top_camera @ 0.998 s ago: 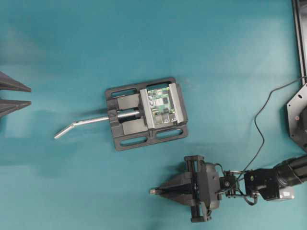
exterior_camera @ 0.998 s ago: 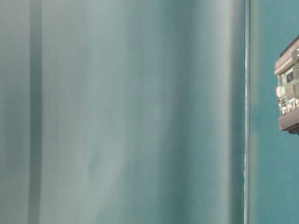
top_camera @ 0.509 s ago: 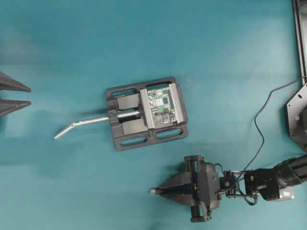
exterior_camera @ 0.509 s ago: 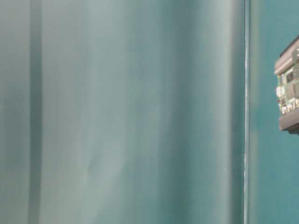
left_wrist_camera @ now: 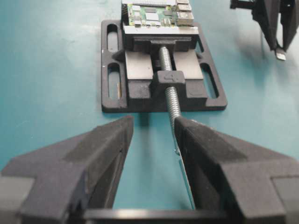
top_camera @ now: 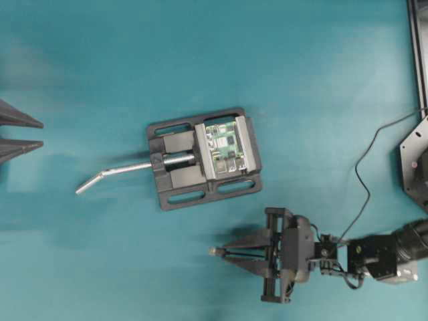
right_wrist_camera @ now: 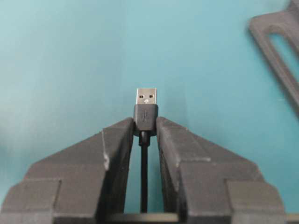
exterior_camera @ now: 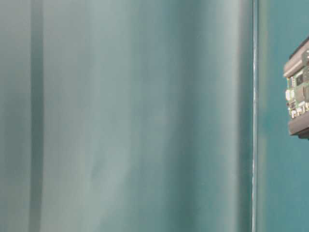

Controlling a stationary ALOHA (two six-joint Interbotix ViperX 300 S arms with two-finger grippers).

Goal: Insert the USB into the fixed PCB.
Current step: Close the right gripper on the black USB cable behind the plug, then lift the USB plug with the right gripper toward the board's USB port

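Observation:
The fixed PCB (top_camera: 225,145) is a small green board clamped in the grey jaws of a black vise (top_camera: 177,198) at mid-table. It also shows in the left wrist view (left_wrist_camera: 156,10) and at the right edge of the table-level view (exterior_camera: 299,94). My right gripper (top_camera: 221,253) is shut on the USB (right_wrist_camera: 145,106), with the metal tip (top_camera: 212,251) sticking out past the fingers. It holds the plug in front of and right of the vise, apart from it. My left gripper (top_camera: 41,134) is open and empty at the far left, facing the vise handle (left_wrist_camera: 153,123).
The bent silver vise handle (top_camera: 114,172) sticks out left of the vise toward my left gripper. The thin black USB cable (top_camera: 364,167) trails from the right arm to the right edge. A black frame (top_camera: 418,40) and an arm base (top_camera: 414,164) stand at the right.
My right gripper, still holding the USB, has turned at the wrist and its tip has shifted a little toward the vise. The left gripper and the vise have not moved.

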